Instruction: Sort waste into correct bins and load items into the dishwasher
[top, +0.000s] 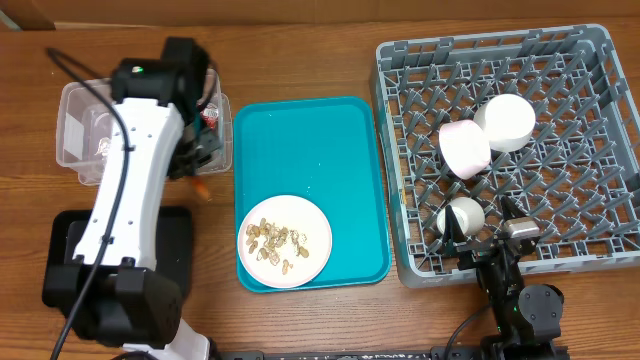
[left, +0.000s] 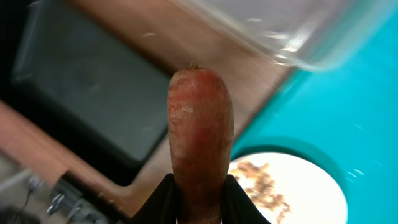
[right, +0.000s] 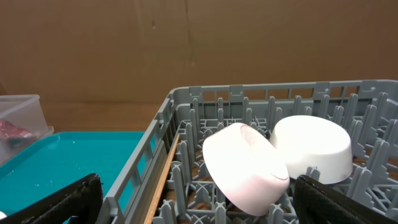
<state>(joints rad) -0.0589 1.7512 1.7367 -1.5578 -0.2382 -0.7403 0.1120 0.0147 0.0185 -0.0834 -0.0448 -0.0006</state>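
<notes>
We had the left gripper (left: 200, 200) clamped on one end of the carrot (left: 200, 137), which hung by the teal tray's (top: 305, 140) nine o'clock edge, between the clear tub (top: 78, 120) at eleven and the black tray (top: 172, 240) at seven. Gripped so near its end, it could pivot loose and miss its bin. Our right gripper (right: 198, 186) sat spread, empty.

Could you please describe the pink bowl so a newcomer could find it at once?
Start at the big grey dish rack on the table's right side. Near its middle two bowls lie side by side; the pink bowl is the one nearer the teal tray, tilted. Its pale pink colour sets it apart from the white bowl and the small white cup.
</notes>
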